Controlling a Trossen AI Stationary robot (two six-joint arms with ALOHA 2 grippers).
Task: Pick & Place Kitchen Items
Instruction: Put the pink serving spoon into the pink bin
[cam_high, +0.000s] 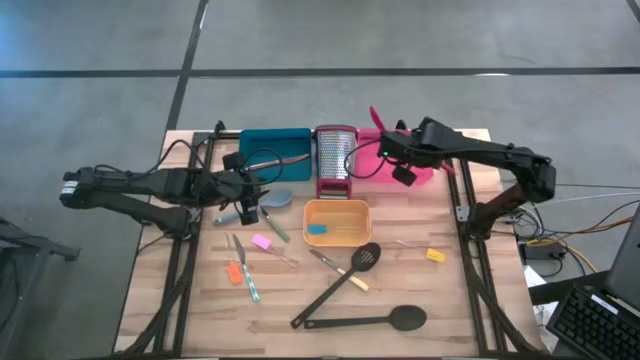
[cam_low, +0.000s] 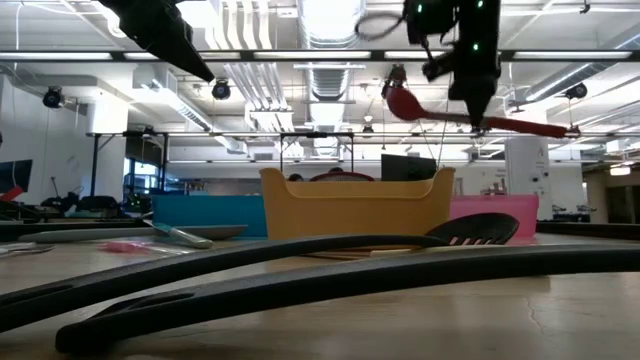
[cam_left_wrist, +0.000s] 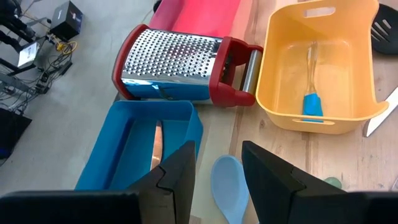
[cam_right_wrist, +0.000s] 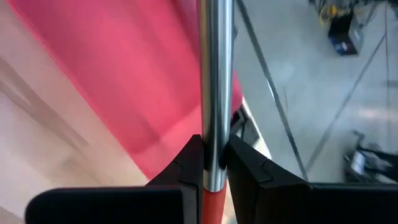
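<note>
The right gripper (cam_right_wrist: 214, 163) is clenched on the steel shaft of a red spoon (cam_low: 405, 101), held in the air over the pink tray (cam_high: 425, 172); its exact height above the tray is hard to judge. The left gripper (cam_left_wrist: 217, 169) hangs with fingers parted and nothing between them, above a grey spoon (cam_left_wrist: 227, 186) lying beside the teal tray (cam_left_wrist: 124, 152). A black ladle (cam_high: 372, 320) and slotted spatula (cam_high: 345, 277) lie on the table (cam_high: 460, 310) near the orange tray (cam_high: 340, 212).

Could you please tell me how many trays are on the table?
3. The teal tray stands at the back, left of the grater; the pink tray is right of the grater; the orange tray sits in front of it. None seems hidden.
</note>
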